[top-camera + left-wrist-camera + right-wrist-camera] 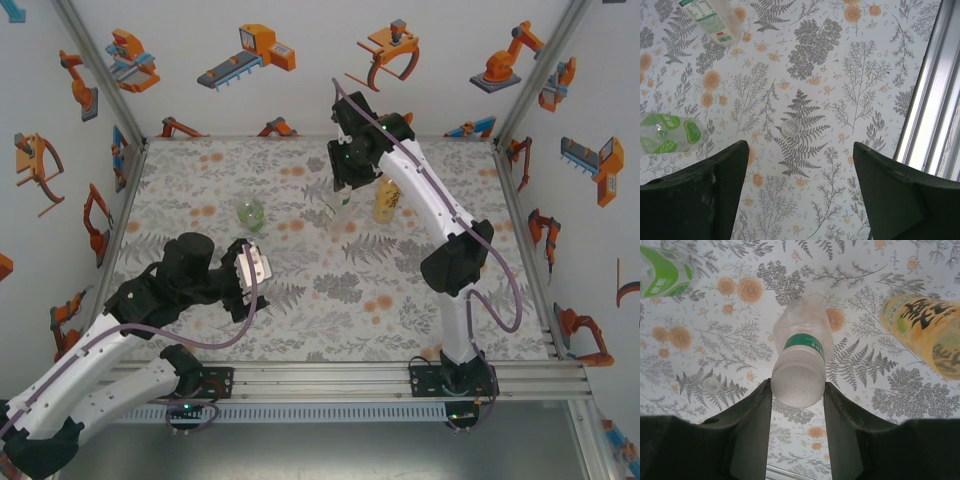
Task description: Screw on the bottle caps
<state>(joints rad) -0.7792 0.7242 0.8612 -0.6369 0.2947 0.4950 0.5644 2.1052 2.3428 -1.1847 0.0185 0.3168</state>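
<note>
The clear bottle [341, 207] with a green-white label stands upright at the back middle. My right gripper [797, 389] comes down on it from above, shut on its whitish cap [796, 376], with a finger pressed on each side. The amber bottle [385, 200] stands just right of it, and the green-tinted bottle [250, 213] stands to the left. A loose pale cap [790, 128] lies on the mat, a little ahead of my left gripper [800, 146], which hangs open above the mat with nothing between its fingers. From the right wrist, that loose cap [711, 382] lies left of the fingers.
The floral mat [330, 290] covers the table. An aluminium rail [350, 378] runs along the near edge, and its bright strip [935, 100] is to the right of my left fingers. Printed walls close in the left, back and right sides.
</note>
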